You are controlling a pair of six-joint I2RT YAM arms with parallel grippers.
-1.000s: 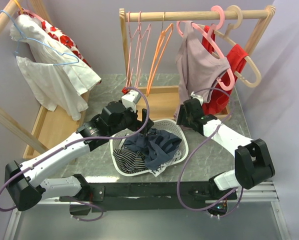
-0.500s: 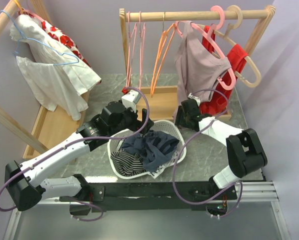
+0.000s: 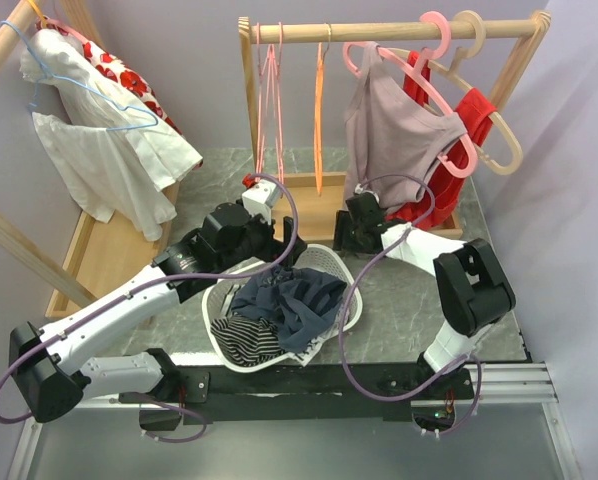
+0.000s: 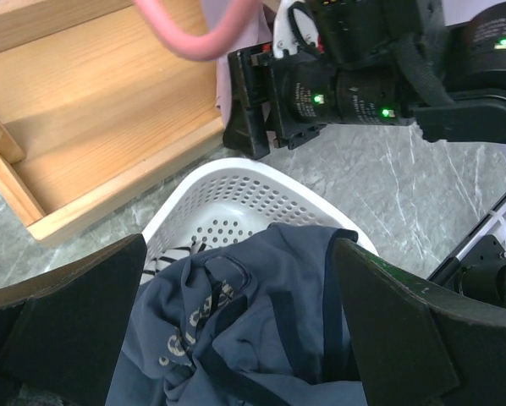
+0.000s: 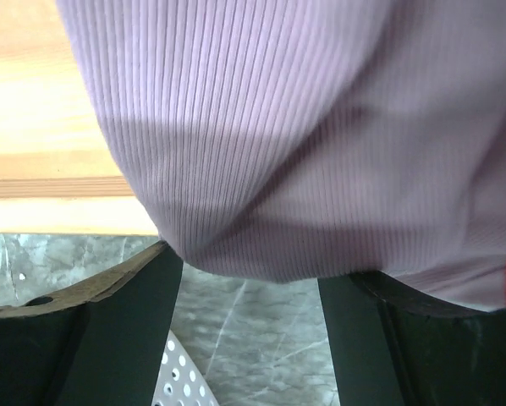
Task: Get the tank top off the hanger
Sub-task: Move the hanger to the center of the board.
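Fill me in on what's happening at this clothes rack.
The right gripper is up at the bottom hem of the mauve tank top, which hangs on a pink hanger on the wooden rail. Its fingers are open with the hem dipping between them, nothing clamped yet. The left gripper hovers open over the white basket, above a dark blue garment. The top is not yet off the hanger.

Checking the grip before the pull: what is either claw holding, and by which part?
Nothing is held. The right claw has its fingers apart on either side of the tank top's bottom hem. The left claw hangs open over the basket.
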